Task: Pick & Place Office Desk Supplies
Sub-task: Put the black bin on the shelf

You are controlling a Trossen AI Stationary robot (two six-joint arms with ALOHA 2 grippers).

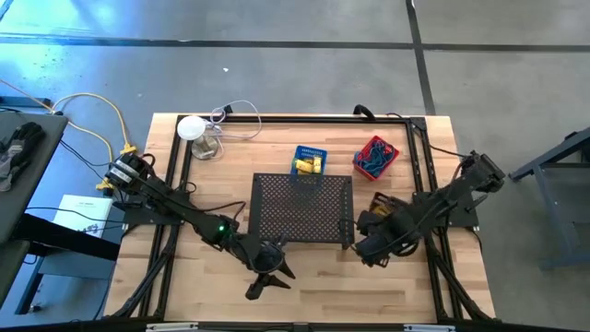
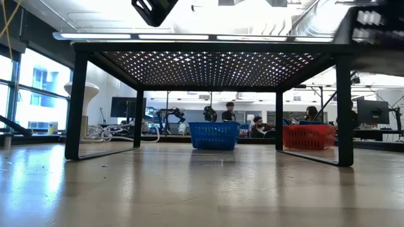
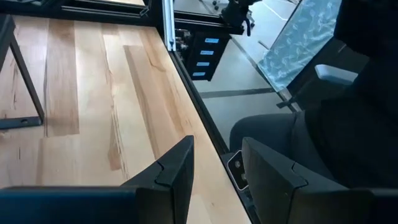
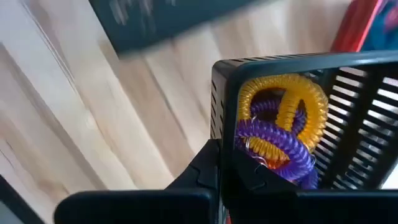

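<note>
A small black slatted box [image 4: 367,106] holds orange [image 4: 292,93] and purple [image 4: 273,140] coiled rings; it is held in the air right of the black mesh tray [image 1: 302,207]. My right gripper [image 4: 225,160] is shut on the wall of this box, right of the tray [image 1: 367,247]. A blue basket [image 1: 309,161] with yellow packets and a red basket [image 1: 376,157] with blue rubber bands stand behind the tray. My left gripper [image 3: 214,168] hangs open with nothing between its fingers, above the table's near edge [image 1: 272,279]. My right gripper's shut fingertips [image 4: 239,163] show pinching the box's rim beside the rings, coming from above and pointing down. They hold the box.
A white round-topped object [image 1: 194,129] with a cable stands at the far left. The mesh tray rests on four legs [image 2: 77,107] with room beneath. Black frame rails [image 1: 424,175] run along the table's sides. People sit in the room beyond [image 2: 228,112]. Bare wood lies before the tray [image 2: 202,189].
</note>
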